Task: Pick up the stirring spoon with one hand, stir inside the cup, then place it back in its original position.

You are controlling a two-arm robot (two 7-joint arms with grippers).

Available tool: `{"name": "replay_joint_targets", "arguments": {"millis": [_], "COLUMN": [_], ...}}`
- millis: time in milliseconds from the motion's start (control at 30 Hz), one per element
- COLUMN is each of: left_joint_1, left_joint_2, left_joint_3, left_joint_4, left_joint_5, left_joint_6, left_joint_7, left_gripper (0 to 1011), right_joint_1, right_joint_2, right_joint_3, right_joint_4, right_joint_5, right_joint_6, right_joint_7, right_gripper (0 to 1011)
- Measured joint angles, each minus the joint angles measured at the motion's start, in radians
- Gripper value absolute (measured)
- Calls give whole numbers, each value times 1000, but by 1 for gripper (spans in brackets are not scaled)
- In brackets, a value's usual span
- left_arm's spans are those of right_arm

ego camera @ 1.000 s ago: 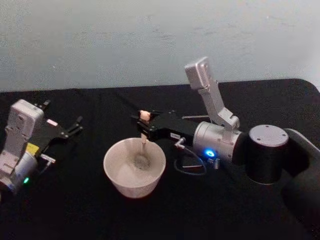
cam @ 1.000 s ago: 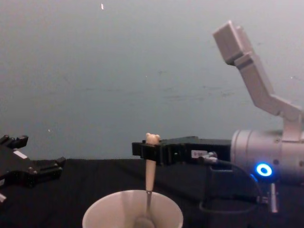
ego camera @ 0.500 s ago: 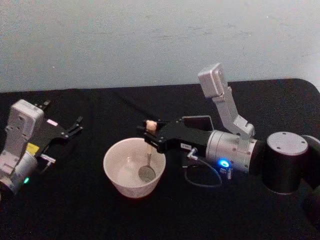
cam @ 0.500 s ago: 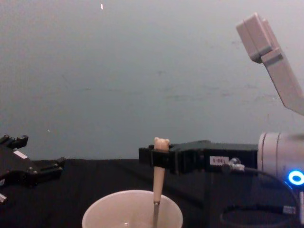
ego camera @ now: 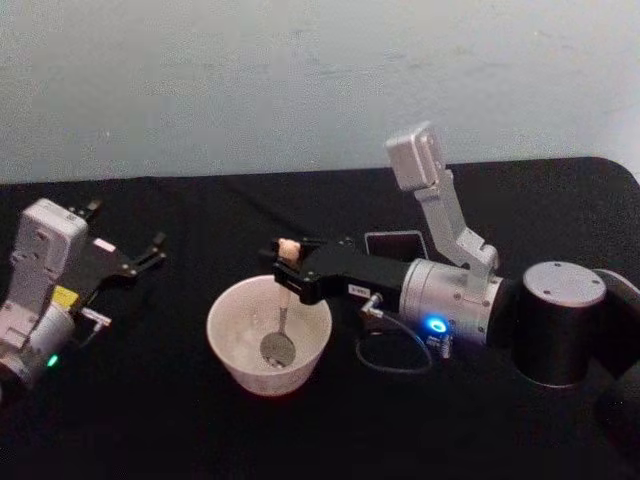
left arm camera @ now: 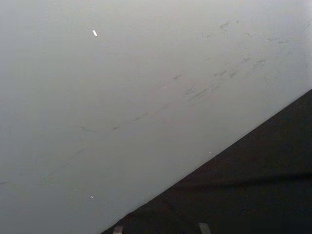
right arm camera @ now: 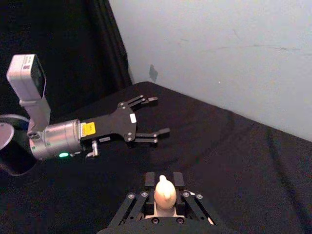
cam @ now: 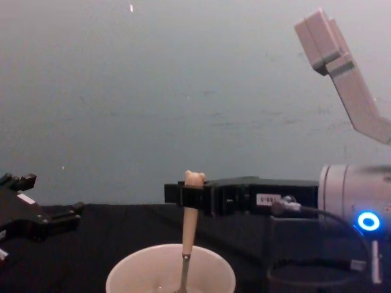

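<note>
1. Right gripper (ego camera: 288,262), clamped on the handle of the stirring spoon (ego camera: 283,312), holds its bowl low inside the cup (ego camera: 240,372).
2. Stir in small circles, clear of the rim.
3. Left gripper (ego camera: 152,252) sits parked at far left, fingers spread.

A black cloth (ego camera: 180,430) covers the table from edge to edge. At twelve o'clock, past its far edge, rises a pale grey-green wall (ego camera: 250,80). It carries faint scuff marks (left arm camera: 209,90) and a tiny white speck (cam: 131,8) high up toward eleven o'clock. A black drape (right arm camera: 63,29) hangs against the wall.
</note>
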Motion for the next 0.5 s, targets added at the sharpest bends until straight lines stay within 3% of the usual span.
{"name": "replay_joint_targets", "arguments": {"millis": [500], "left_joint_1": [0], "left_joint_2": [0], "left_joint_3": [0], "left_joint_4": [0], "left_joint_5": [0], "left_joint_6": [0], "left_joint_7": [0], "left_gripper": [1001], "right_joint_1": [23], "right_joint_2": [-13], "right_joint_3": [-1], "right_joint_4": [18], "right_joint_5": [22], "right_joint_6": [7], "right_joint_7": [-31], "right_gripper": [222]}}
